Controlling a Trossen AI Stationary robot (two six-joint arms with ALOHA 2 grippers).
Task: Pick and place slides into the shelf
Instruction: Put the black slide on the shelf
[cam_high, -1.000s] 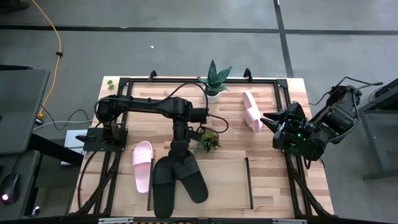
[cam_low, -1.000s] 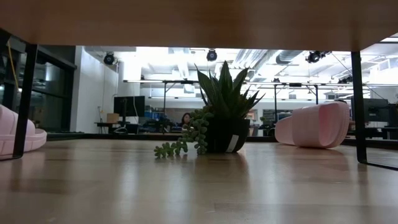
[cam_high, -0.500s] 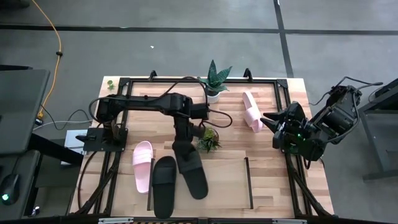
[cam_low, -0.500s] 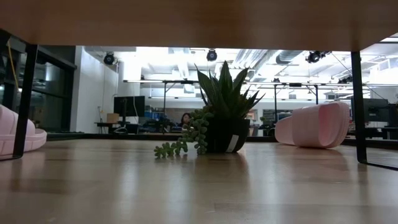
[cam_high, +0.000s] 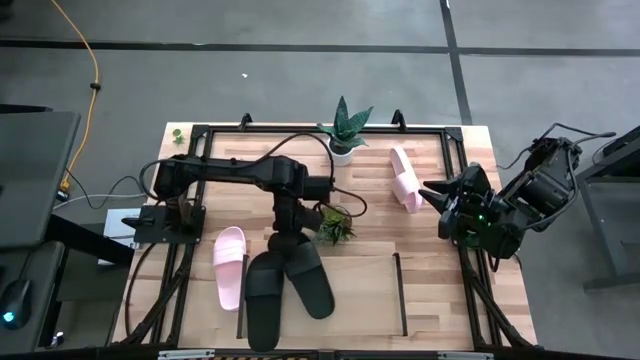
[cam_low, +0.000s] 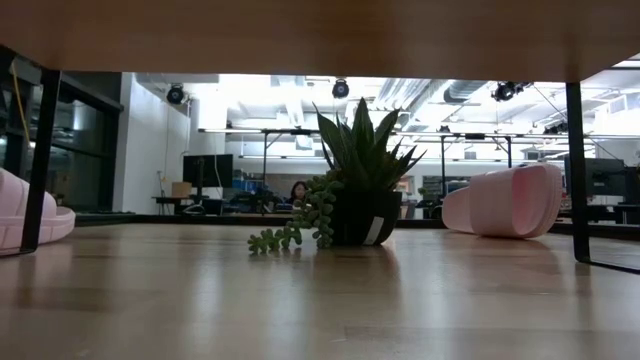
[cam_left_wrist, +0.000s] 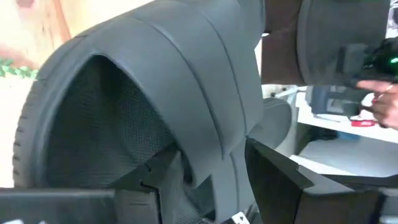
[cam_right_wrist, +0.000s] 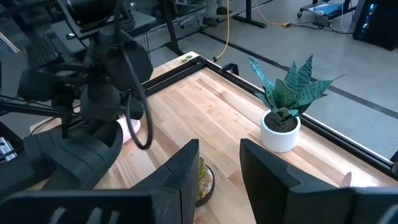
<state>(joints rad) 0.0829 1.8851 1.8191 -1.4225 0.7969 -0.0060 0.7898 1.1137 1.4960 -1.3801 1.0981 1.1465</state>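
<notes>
Left gripper (cam_high: 287, 243), fingers spread, is releasing a black slide (cam_high: 310, 277) on the shelf (cam_high: 365, 300); next, fetching a pink slide (cam_high: 228, 266).

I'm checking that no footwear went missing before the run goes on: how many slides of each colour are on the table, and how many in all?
Black slides: 2
Pink slides: 2
Total: 4
</notes>
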